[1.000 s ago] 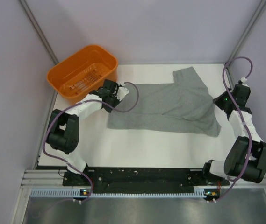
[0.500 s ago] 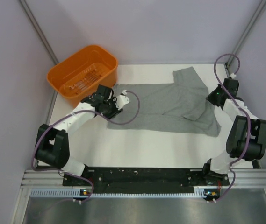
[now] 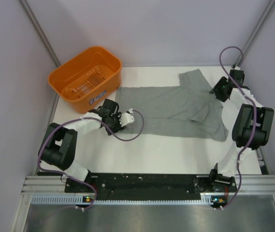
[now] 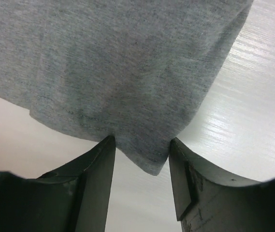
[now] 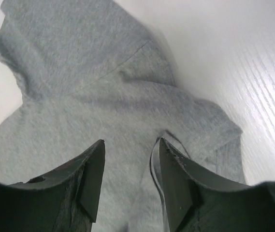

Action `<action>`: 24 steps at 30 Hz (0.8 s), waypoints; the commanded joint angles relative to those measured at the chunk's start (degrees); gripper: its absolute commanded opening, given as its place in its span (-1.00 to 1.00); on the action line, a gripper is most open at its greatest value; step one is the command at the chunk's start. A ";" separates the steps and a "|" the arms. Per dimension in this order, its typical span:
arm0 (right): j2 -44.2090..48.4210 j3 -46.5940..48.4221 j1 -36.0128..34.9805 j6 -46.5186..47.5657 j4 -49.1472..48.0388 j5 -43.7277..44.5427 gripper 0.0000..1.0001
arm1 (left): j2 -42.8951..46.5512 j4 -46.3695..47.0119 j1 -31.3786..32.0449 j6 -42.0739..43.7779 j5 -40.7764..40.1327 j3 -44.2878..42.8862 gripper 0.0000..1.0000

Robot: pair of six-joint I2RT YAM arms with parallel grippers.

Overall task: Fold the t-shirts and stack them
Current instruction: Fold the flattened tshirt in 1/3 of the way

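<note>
White desk (image 3: 151, 150) between pale lilac walls | grey t-shirt (image 3: 171, 108) spread mostly flat mid-desk, one sleeve pointing to the far side | left hand (image 4: 139, 145) released, fingers apart astride the shirt's near-left hem corner | right hand (image 5: 127, 145) released, fingers apart over rumpled fabric at the shirt's right end | orange basket (image 3: 54, 79) far left, just beside the shirt

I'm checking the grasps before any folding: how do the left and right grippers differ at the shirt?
The left gripper straddles a flat hem corner of the t-shirt; the right gripper is over its rumpled sleeve end. The left gripper is at the shirt's near-left side, the right gripper at its far-right side. Both have open jaws, gripping nothing.
</note>
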State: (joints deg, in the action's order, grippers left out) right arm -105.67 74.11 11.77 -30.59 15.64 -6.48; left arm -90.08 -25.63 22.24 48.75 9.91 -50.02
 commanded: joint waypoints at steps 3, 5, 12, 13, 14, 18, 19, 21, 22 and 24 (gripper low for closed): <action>15.47 -3.77 -4.12 9.58 9.84 6.22 0.01 | 0.08 5.15 0.61 1.53 -1.30 2.82 -0.37; 18.91 -9.13 -4.30 7.57 10.46 3.77 0.01 | 0.00 5.24 0.61 0.91 -0.69 3.00 -0.69; 23.05 -21.54 -6.32 3.70 8.80 -4.58 0.06 | 1.05 4.89 1.31 0.82 -1.03 3.96 -1.00; 22.79 -22.24 -6.49 3.43 8.45 -5.03 0.06 | 1.49 4.71 1.40 0.82 -1.21 4.31 -1.00; 22.35 -22.86 -6.67 3.26 7.83 -5.03 0.06 | 1.84 4.71 1.40 0.91 -1.12 4.49 -1.00; 19.72 -23.22 -6.76 3.17 5.81 -4.77 0.06 | 2.98 4.54 1.75 1.00 -1.04 5.63 -1.00; 19.01 -23.13 -6.67 3.08 5.20 -4.60 0.06 | 2.98 4.62 1.84 0.73 -1.04 5.72 -1.00; 17.61 -22.69 -6.67 3.08 4.40 -4.24 0.06 | 2.90 4.45 2.02 0.56 -1.12 5.64 -1.00; 16.73 -22.52 -6.67 3.08 4.05 -4.16 0.05 | 2.90 4.53 2.11 0.47 -1.21 5.63 -1.00; 14.97 -21.99 -6.76 3.17 3.61 -4.33 0.03 | 2.90 4.45 2.19 0.29 -1.39 5.55 -1.00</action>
State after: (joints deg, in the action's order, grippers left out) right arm -88.05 50.15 5.61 -27.05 22.65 -10.46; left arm -87.99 -19.68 24.01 49.65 8.10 -45.50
